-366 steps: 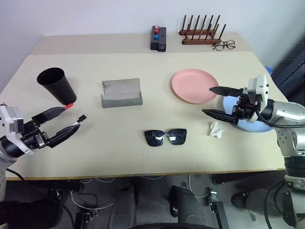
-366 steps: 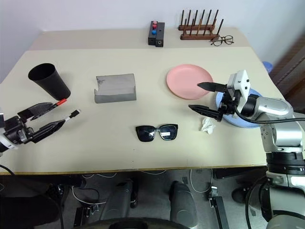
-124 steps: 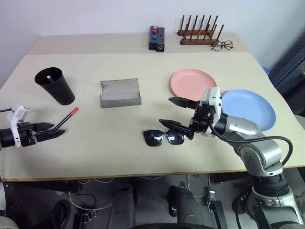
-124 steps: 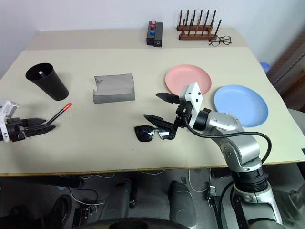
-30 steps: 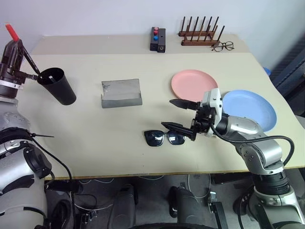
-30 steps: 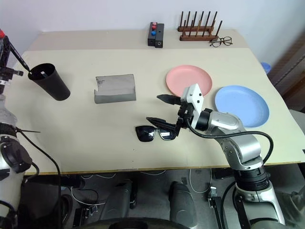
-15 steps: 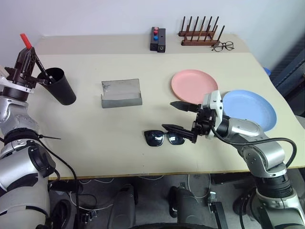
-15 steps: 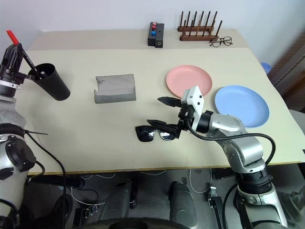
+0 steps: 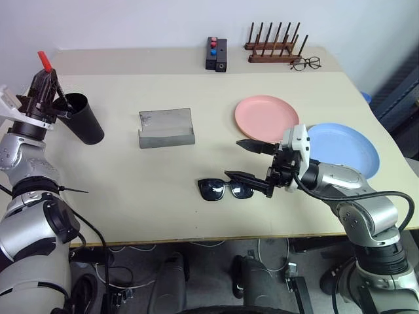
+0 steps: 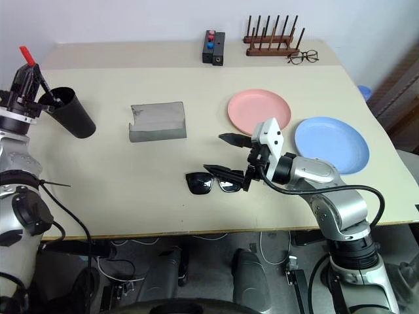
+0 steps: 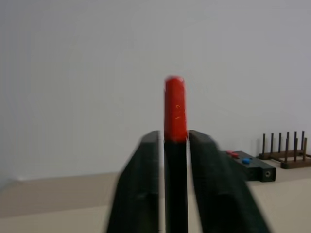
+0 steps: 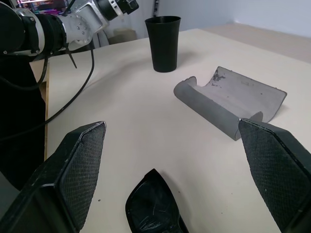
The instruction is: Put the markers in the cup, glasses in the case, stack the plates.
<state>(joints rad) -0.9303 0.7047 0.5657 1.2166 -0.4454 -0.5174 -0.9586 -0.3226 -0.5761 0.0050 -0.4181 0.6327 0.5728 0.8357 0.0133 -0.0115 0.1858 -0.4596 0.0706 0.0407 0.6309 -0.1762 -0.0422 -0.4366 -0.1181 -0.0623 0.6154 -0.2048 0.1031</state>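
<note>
**Change of state.** Compared with a second ago, the left hand (image 9: 44, 82) has moved to the cup near the left edge of the bench (image 9: 131, 196). It carries the red-capped marker (image 9: 44, 61) with it. The marker now stands steeply, cap uppermost, and its lower end sits at the rim of the cup (image 9: 85, 121), on the side facing the hand. The right hand (image 9: 234, 158) has kept its station above the sunglasses (image 9: 226, 190), with the jaws spread wide and nothing between them.

**Meaning for the task.** The marker is judged ready to drop into the cup; only the release remains. The sunglasses lie flat on the bench near its front edge, apart from the case (image 9: 167, 127). The pink plate (image 9: 266, 116) and the blue plate (image 9: 350, 147) lie side by side, not stacked.

**View comparison.**
- The head views show how the marker stands relative to the cup. They do not resolve the left hand's grip.
- The left wrist view shows one finger (image 11: 146, 184) on each side of the marker shaft, very close to it, with the red cap clear of the tips. Whether the fingers clamp the shaft or have begun to part cannot be told.
- The right wrist view shows the case lid lying open and the case empty. One dark lens sits below the gap between the spread fingers.
</note>
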